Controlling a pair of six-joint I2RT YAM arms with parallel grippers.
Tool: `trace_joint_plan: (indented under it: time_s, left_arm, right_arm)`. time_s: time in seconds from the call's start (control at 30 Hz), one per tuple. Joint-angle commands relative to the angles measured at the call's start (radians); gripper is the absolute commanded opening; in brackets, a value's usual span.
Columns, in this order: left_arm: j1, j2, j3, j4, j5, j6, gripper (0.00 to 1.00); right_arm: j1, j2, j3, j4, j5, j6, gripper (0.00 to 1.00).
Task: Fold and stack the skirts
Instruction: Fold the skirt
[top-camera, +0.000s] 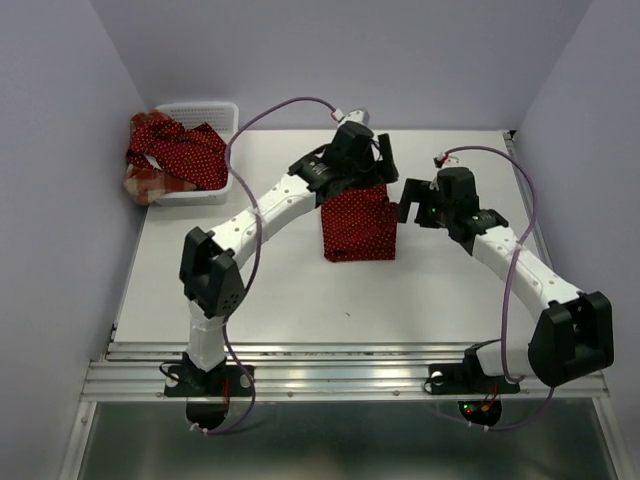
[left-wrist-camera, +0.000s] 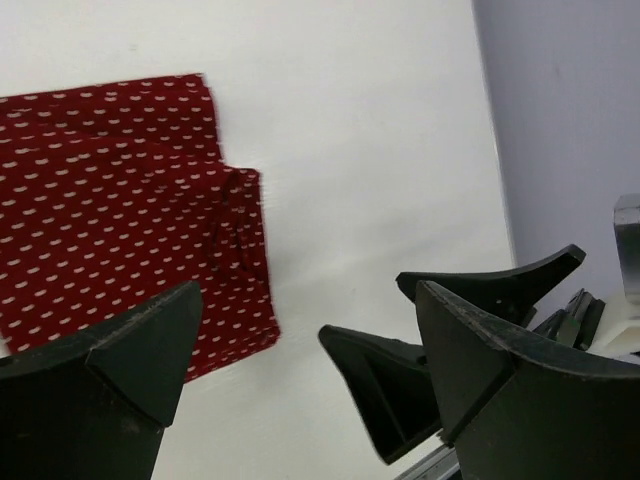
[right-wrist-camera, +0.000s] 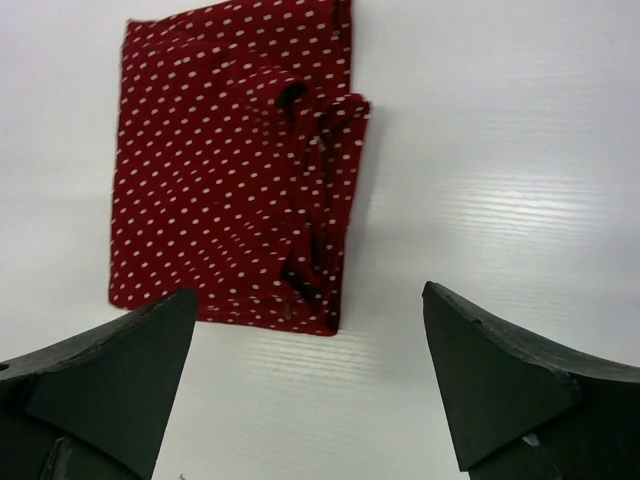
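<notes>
Top cam overhead, both wrist cams near skirt

Overall light: we see bright, even, diffuse light in all three views.
Shadows: we note only soft, faint ones, along the right edge of the folded skirt and under the arms.
Glare: we log a mild streaky sheen on the white table and bright glints on the metal rail.
Focus: we find the cloth's dots smeared by motion, while the left gripper's fingers are dark and slightly soft.

Nothing readable in any view — no lettering, label, brand, number or sign
</notes>
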Motion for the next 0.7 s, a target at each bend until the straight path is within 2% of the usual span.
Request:
trace_joint_plan:
  time_s: [0.0, 0.1, 0.13, 0.23, 0.43, 0.67]
  left_arm:
    - [0.105, -0.170, -0.180, 0.008, -0.110, -0.004, 0.99]
    - [0.206, -0.301, -0.441, 0.055, -0.128, -0.041, 0.99]
    - [0.252, -0.364, -0.491, 0.060, -0.136, -0.049, 0.99]
    - [0.300, -0.438, -0.635, 0.075, -0.159, -0.061, 0.99]
    - [0.334, -0.491, -0.713, 0.062, -0.190, -0.075, 0.99]
    - [0.335, -0.454, -0.690, 0.049, -0.188, -0.062, 0.99]
  right_arm:
    - [0.021, 0.065, 0.073, 0.104, -0.269, -0.064, 1.00]
    - [0.117, 0.165, 0.151, 0.106, -0.277, -0.084, 1.00]
    - [0.134, 0.197, 0.171, 0.106, -0.280, -0.085, 1.00]
    - [0.178, 0.281, 0.239, 0.113, -0.279, -0.076, 1.00]
    - [0.202, 0.418, 0.261, 0.095, -0.248, -0.010, 1.00]
    - [0.202, 0.369, 0.026, 0.142, -0.263, 0.100, 1.00]
